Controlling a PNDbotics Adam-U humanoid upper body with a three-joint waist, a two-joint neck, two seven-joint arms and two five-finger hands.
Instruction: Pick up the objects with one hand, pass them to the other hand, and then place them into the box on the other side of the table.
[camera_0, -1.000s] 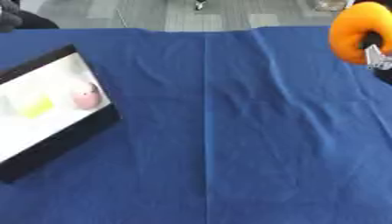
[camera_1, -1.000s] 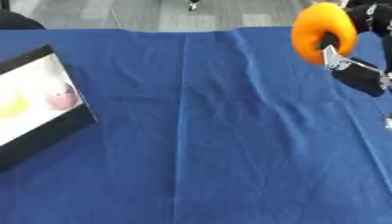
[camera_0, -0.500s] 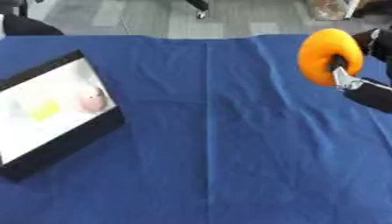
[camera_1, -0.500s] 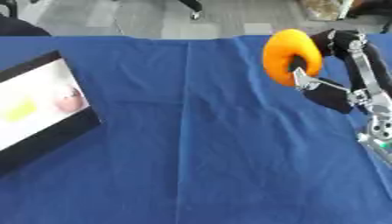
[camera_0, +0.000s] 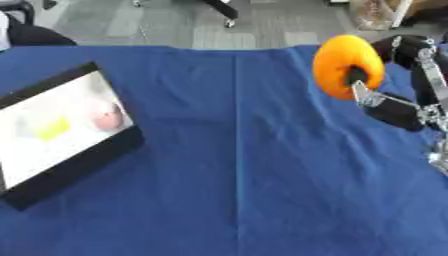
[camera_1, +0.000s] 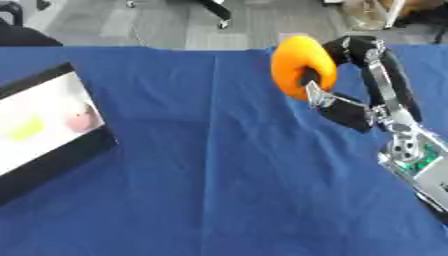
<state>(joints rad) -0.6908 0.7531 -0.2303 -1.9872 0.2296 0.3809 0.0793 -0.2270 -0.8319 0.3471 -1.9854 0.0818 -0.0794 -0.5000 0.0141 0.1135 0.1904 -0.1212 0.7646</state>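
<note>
One orange object is up above the blue tabletop, right of centre, pinched between the curled fingers and thumb of the right robot hand. Black-rimmed box sits at left, holding a yellow item and a pink item.

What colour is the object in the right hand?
Orange, held by the right hand; clearest in the right eye view.
</note>
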